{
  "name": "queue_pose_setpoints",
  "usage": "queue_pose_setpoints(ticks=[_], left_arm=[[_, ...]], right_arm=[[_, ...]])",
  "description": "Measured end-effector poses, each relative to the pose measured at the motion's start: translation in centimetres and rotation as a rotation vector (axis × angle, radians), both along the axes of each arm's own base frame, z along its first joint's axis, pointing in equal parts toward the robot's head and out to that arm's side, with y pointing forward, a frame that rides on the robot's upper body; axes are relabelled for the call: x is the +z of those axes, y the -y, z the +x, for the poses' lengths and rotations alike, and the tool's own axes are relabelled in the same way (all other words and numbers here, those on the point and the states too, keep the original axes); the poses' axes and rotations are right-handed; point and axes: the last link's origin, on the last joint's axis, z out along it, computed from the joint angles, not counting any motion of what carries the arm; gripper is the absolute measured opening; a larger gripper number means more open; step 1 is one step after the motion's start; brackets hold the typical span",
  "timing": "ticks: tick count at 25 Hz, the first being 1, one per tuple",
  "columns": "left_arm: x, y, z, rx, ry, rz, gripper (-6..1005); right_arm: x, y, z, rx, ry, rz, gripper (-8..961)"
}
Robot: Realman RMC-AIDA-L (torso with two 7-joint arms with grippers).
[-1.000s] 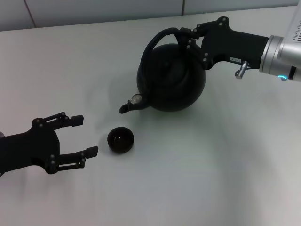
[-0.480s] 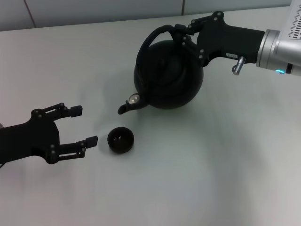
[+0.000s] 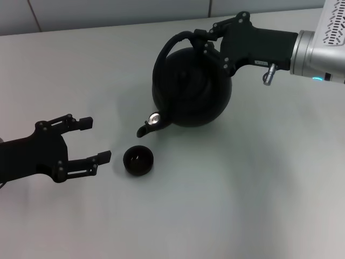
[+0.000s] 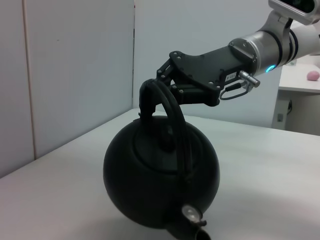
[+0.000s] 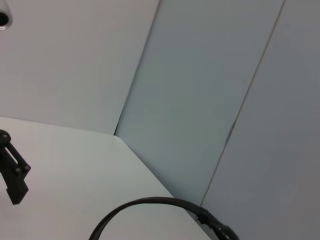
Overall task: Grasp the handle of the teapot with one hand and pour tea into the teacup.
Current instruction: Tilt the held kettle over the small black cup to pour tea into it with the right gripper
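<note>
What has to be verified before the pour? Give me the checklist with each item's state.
1. Grip on the handle: ok. The right gripper is shut on it near the top of the hoop.
2. Teapot lifted: ok. The left wrist view shows it tilted with its base off the table.
3. Spout aimed at the teacup: ok. It points down toward the cup, just behind it.
4. Spout directly over the cup: cannot tell from these angles.
5. Teacup upright: ok. Its opening faces up.
6. Left gripper clear of the pour: ok. It is open beside the cup, not touching it.
</note>
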Motion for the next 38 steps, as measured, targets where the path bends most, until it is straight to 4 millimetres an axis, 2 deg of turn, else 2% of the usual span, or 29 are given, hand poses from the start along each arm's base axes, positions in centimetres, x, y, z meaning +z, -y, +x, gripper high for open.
queue_pose_setpoints(ticks=[20,38], left_arm=[[0.2,-0.1,-0.4,0.013,-0.012,0.006,847],[0.2,-0.4,-0.2,0.010,-0.016,0.012,847]], right_arm=[[-0.7,-0.1,-1.7,0.079,0.102,-0.001,85],[-0.9,0.0,-2.0,0.112,0.148,-0.004,84]])
